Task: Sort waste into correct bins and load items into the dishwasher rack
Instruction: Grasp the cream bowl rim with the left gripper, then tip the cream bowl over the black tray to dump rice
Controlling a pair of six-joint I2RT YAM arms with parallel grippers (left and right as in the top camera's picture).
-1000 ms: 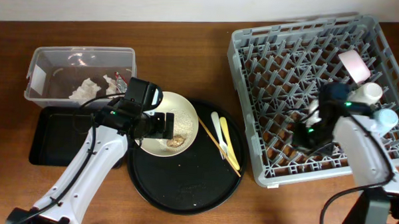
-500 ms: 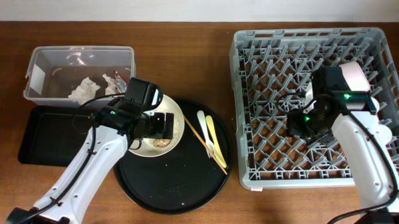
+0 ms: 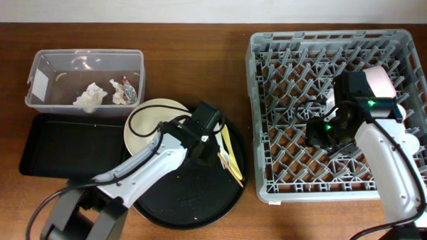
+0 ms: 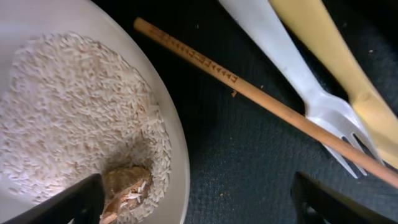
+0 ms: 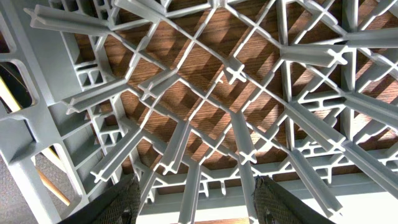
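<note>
The cream bowl sits at the left of the round black tray. It holds rice and a brown food lump. My left gripper is open low over the bowl's right rim, one finger over the rice and the other over the tray. Just right of it lie a chopstick, a white fork and a yellow utensil. My right gripper is open and empty inside the dishwasher rack, its fingers just above the lattice pegs. A pink cup stands in the rack behind it.
The clear tub at the back left holds white tissue pieces and a red-and-silver wrapper. A flat black tray lies in front of the tub, touching the round tray's left side.
My left arm has swung right, from above the bowl's middle to its right rim beside the utensils. The right gripper has opened inside the rack and has risen a little.
</note>
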